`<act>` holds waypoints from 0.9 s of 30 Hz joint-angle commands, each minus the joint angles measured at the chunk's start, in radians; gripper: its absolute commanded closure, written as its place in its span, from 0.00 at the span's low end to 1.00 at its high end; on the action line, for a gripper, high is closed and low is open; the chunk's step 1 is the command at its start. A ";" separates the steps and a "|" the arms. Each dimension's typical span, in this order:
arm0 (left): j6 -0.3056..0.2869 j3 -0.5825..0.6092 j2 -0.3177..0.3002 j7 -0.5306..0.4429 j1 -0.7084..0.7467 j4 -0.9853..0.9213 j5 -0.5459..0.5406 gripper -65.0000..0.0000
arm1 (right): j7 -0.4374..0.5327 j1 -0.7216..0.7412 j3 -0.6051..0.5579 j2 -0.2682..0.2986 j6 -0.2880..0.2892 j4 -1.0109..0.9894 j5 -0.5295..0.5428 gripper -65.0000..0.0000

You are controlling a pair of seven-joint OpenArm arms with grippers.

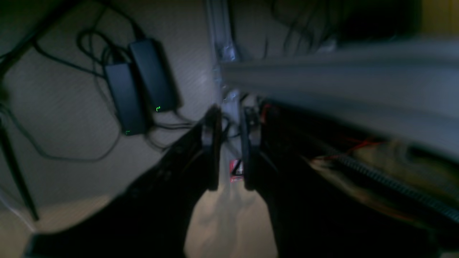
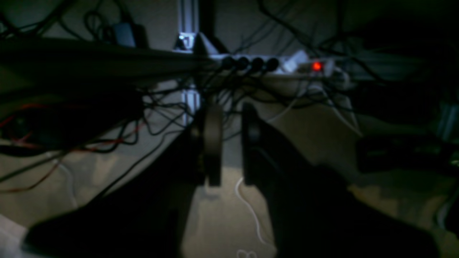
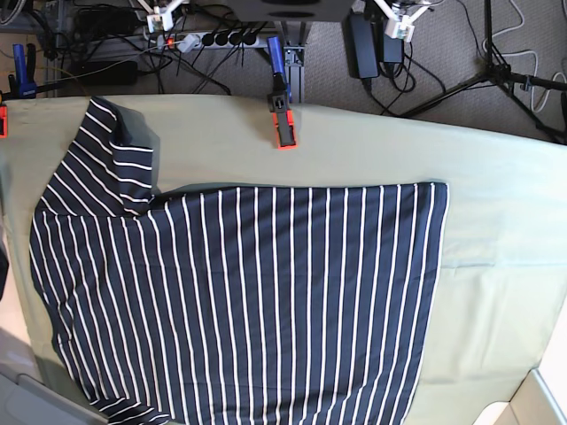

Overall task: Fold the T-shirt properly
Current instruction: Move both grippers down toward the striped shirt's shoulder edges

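- Your dark navy white-striped short-sleeved T-shirt [image 3: 239, 301] lies spread flat on the pale green table cloth [image 3: 496, 204]; no body fold visible yet, so nearly all folding is left.
- Its long axis runs left-right in the base view, hem toward the right, one sleeve at upper left.
- Left gripper [image 1: 229, 150] and right gripper [image 2: 229, 143]: jaws slightly apart, holding nothing, both off the table over floor cables.

Empty right pincer [image 2: 227, 143] above tangled floor cables [image 2: 157, 107]
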 commanded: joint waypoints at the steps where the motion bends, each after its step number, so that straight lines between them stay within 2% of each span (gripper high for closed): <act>1: -0.045 -0.017 -0.013 -0.011 0.035 0.048 -0.014 0.81 | 0.017 -0.041 0.001 0.014 0.059 0.040 0.027 0.87; 5: -0.116 -0.072 -0.043 -0.011 0.126 0.223 -0.050 0.81 | -0.015 -0.157 0.001 0.049 0.065 0.197 0.121 0.87; 7: -0.178 -0.105 -0.058 -0.011 0.173 0.312 -0.056 0.81 | -0.055 -0.216 0.001 0.072 0.065 0.290 0.179 0.87; 9: -0.265 -0.146 -0.063 -0.011 0.220 0.401 -0.060 0.81 | -0.081 -0.276 0.001 0.100 0.065 0.388 0.235 0.87; 12: -0.266 -0.202 -0.068 -0.003 0.293 0.530 -0.151 0.80 | -0.088 -0.367 0.003 0.134 0.065 0.543 0.293 0.86; 15: -0.266 -0.255 -0.068 0.037 0.351 0.651 -0.259 0.64 | -0.094 -0.446 0.014 0.154 0.064 0.701 0.337 0.76; 17: -0.266 -0.285 -0.070 0.096 0.378 0.729 -0.332 0.53 | -0.126 -0.485 0.035 0.158 0.064 0.800 0.393 0.66; 18: -0.266 -0.297 -0.070 0.132 0.387 0.768 -0.367 0.51 | -0.148 -0.499 0.047 0.159 0.064 0.846 0.431 0.63; 22: -0.266 -0.320 -0.070 0.248 0.404 0.904 -0.456 0.51 | -0.255 -0.515 0.128 0.161 0.065 0.998 0.580 0.60; 25: -0.266 -0.324 -0.070 0.309 0.404 0.980 -0.460 0.51 | -0.315 -0.506 0.199 0.161 0.065 1.087 0.663 0.59; 27: -0.266 -0.324 -0.070 0.320 0.404 1.015 -0.463 0.51 | -0.335 -0.489 0.253 0.161 0.064 1.125 0.702 0.55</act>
